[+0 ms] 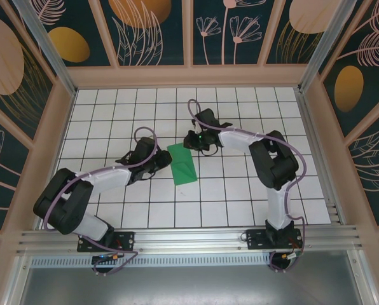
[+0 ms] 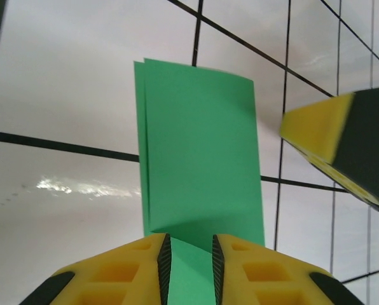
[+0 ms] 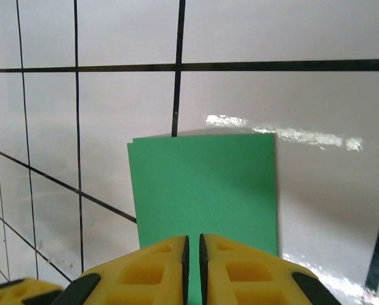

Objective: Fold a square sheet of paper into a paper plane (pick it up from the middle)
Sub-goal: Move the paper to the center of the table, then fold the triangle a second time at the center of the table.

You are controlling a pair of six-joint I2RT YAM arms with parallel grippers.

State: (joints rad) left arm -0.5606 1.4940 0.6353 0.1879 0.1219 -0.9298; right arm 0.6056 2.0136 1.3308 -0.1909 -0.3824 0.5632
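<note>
The square sheet of paper (image 1: 183, 164), bright green, lies folded double and flat on the white grid table in the middle. My left gripper (image 1: 163, 162) reaches in from the left to the sheet's left edge. In the left wrist view its jaws (image 2: 188, 267) stand a little apart, with the green paper (image 2: 199, 152) showing in the gap and running away from them. My right gripper (image 1: 191, 142) comes from the right onto the sheet's far end. In the right wrist view it (image 3: 192, 267) is shut to a thin slit over the paper (image 3: 205, 190).
The white tiled table (image 1: 266, 190) has wooden walls (image 1: 189, 75) on three sides and a metal rail (image 1: 189, 238) along the near edge. The two grippers sit close together; a right finger (image 2: 342, 140) shows in the left wrist view.
</note>
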